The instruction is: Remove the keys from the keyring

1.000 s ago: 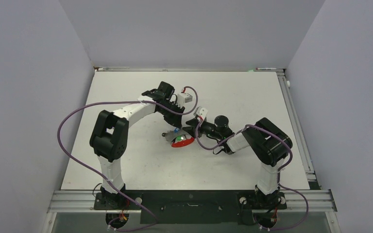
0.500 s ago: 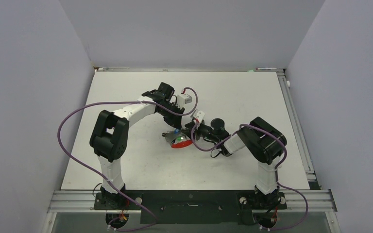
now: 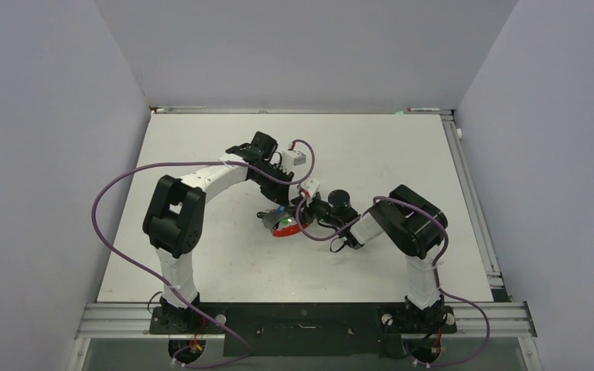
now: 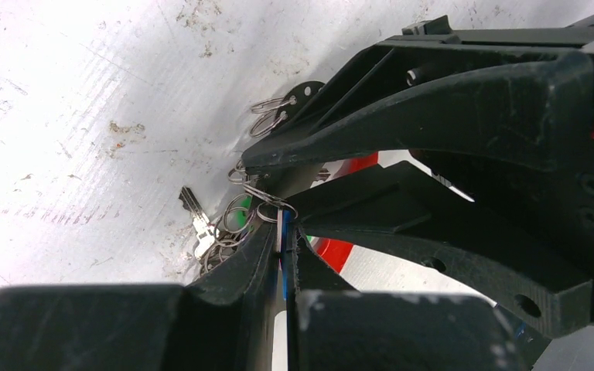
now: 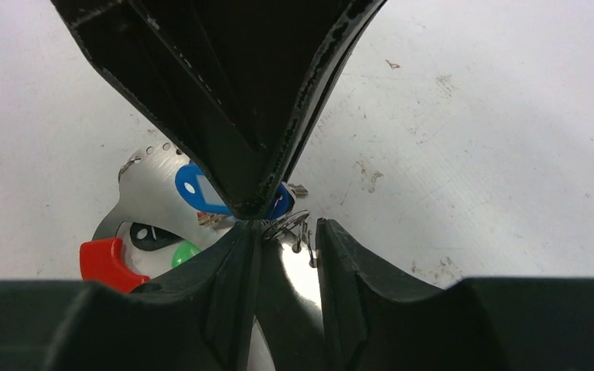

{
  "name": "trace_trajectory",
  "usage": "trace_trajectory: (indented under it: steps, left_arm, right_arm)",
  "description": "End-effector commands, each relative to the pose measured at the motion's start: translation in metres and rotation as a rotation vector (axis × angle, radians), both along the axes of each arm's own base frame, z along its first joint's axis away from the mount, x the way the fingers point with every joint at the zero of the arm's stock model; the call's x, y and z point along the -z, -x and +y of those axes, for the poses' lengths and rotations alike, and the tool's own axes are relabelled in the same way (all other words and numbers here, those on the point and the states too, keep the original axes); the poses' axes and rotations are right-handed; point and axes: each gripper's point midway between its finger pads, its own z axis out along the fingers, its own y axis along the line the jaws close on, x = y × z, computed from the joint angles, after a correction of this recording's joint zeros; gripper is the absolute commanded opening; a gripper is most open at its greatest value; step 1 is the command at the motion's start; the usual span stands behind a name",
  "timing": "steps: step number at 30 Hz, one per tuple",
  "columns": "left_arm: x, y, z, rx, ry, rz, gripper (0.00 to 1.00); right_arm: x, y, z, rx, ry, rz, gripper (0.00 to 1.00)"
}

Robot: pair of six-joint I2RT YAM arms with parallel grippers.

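Note:
The keyring (image 3: 288,227), a red arc with a grey metal plate, lies mid-table. In the right wrist view its red arc (image 5: 105,263) is lower left and its grey plate (image 5: 148,185) runs between my right fingers. My left gripper (image 4: 285,232) is shut on the blue-headed key (image 5: 194,187), seen as a blue sliver between its pads. My right gripper (image 5: 288,232) is still partly open around a small wire ring, tip to tip with the left gripper (image 3: 280,205). A green-headed key (image 5: 184,253), a silvery key (image 4: 199,223) and small wire rings (image 4: 267,202) lie bunched at the ring.
Purple cables (image 3: 116,193) loop beside both arms. The white table (image 3: 402,147) has a raised rail along its right edge (image 3: 472,201) and grey walls on three sides. The table surface is scuffed around the keys.
My right arm has slid left, bringing its gripper up against the keyring and the left gripper's tip. The left arm and the keyring have stayed in place.

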Motion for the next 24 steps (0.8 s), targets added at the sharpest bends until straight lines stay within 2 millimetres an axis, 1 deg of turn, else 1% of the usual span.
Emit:
trace_trajectory:
  steps: [1, 2, 3, 6, 8, 13, 20, 24]
  left_arm:
    - [-0.018, -0.003, -0.004, 0.009, 0.050, -0.039, 0.00]
    - [-0.017, -0.002, -0.004, 0.010, 0.050, -0.037, 0.00]
    - [-0.017, -0.002, -0.004, 0.009, 0.049, -0.035, 0.00]
    - [-0.018, -0.003, -0.002, -0.001, 0.050, -0.036, 0.00]
    - [-0.020, -0.006, 0.000, -0.013, 0.050, -0.040, 0.00]
    - [-0.028, -0.015, 0.010, -0.043, 0.050, -0.062, 0.00]
    - [-0.030, -0.021, 0.021, -0.081, 0.041, -0.063, 0.00]
    - [-0.027, -0.023, 0.029, -0.107, 0.026, -0.061, 0.00]
  right_arm:
    - [-0.015, -0.013, 0.008, 0.024, -0.027, -0.062, 0.32]
    - [-0.016, -0.013, 0.008, 0.025, -0.030, -0.060, 0.31]
    - [-0.016, -0.013, 0.009, 0.023, -0.030, -0.058, 0.27]
    - [-0.017, -0.012, 0.011, 0.010, -0.024, -0.055, 0.12]
    - [-0.016, -0.008, 0.010, -0.008, -0.015, -0.059, 0.06]
    - [-0.021, 0.004, 0.009, -0.071, 0.007, -0.093, 0.05]
    - [-0.026, 0.014, 0.007, -0.137, 0.020, -0.111, 0.05]
    - [-0.026, 0.018, 0.004, -0.143, 0.022, -0.109, 0.05]
